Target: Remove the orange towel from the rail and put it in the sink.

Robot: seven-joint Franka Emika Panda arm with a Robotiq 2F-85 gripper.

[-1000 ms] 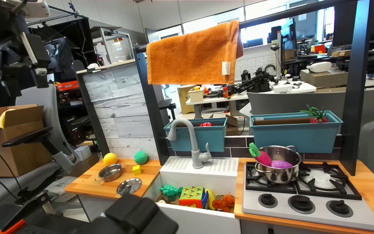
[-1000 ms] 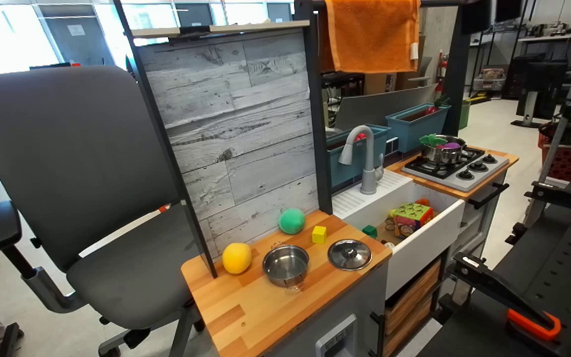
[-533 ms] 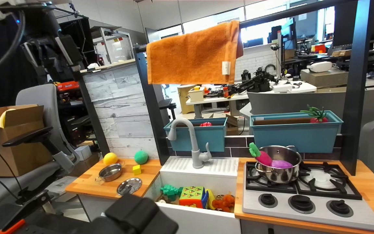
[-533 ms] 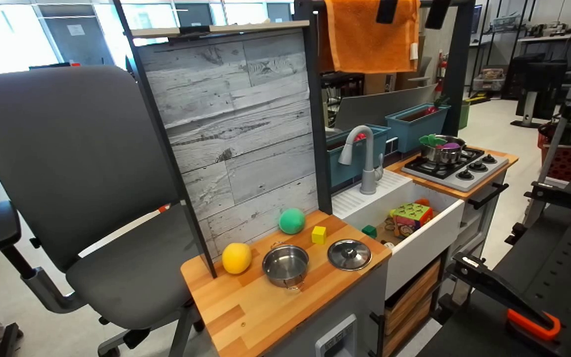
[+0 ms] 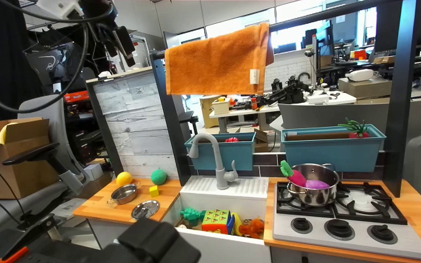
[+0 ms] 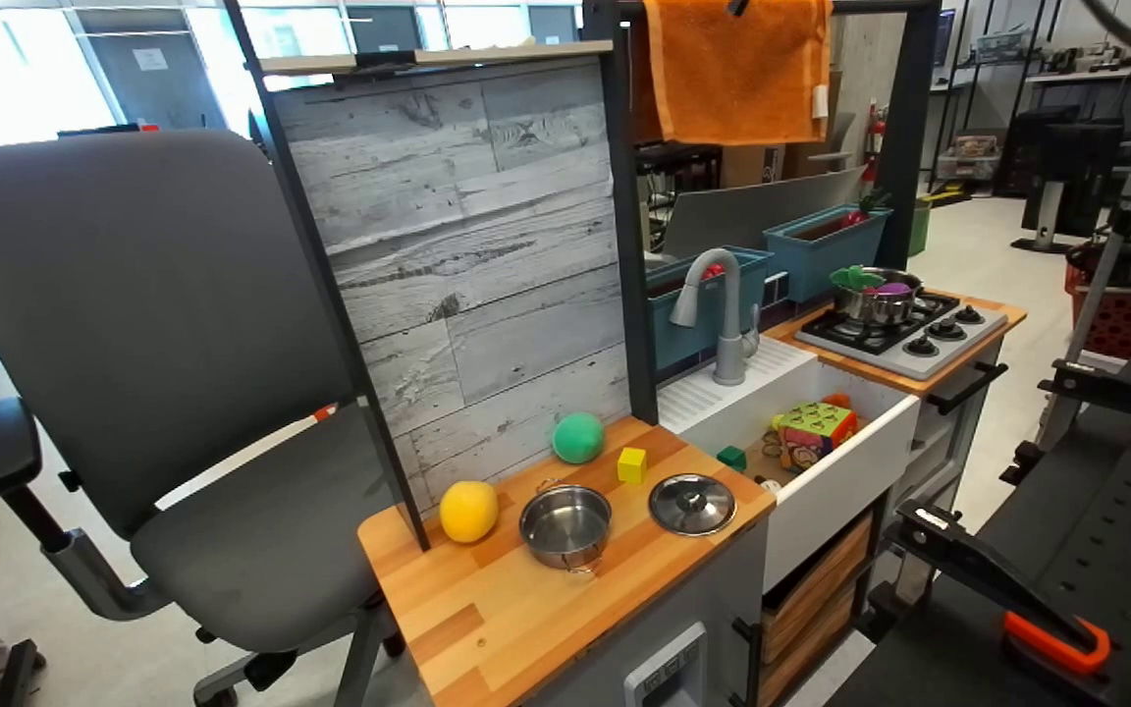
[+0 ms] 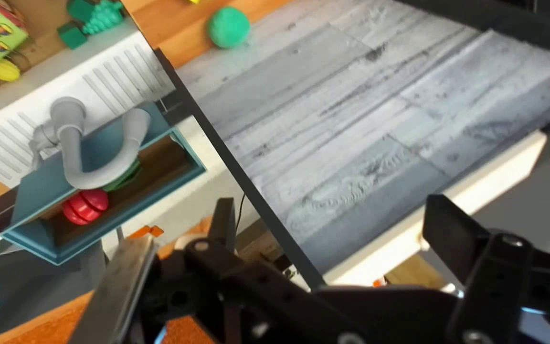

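Evidently the orange towel (image 5: 214, 65) hung draped over the rail (image 5: 323, 15), not yet lifted, with the sink (image 5: 232, 252) well below it. The gripper (image 7: 328, 204) stood wide, its fingers (image 7: 222, 220) well apart with nothing held between them, so the step in hand looked like the approach. Doing it well, I judged, meant coming square to the towel, setting one finger on each side, and pinching a thick fold up near the rail; lifting before pulling away promised to free the back layer better than a straight tug down. Later, the faucet (image 5: 216, 157) would need skirting, and the toys (image 5: 216, 221) in the sink might keep the towel from lying flat. In an exterior view the upper edge cut off the towel (image 6: 737, 83) at its fold and nearly all of the gripper, so contact could not be told. In the wrist view only some orange showed, partly covered by the gripper, and the back layer's length was mostly hidden.
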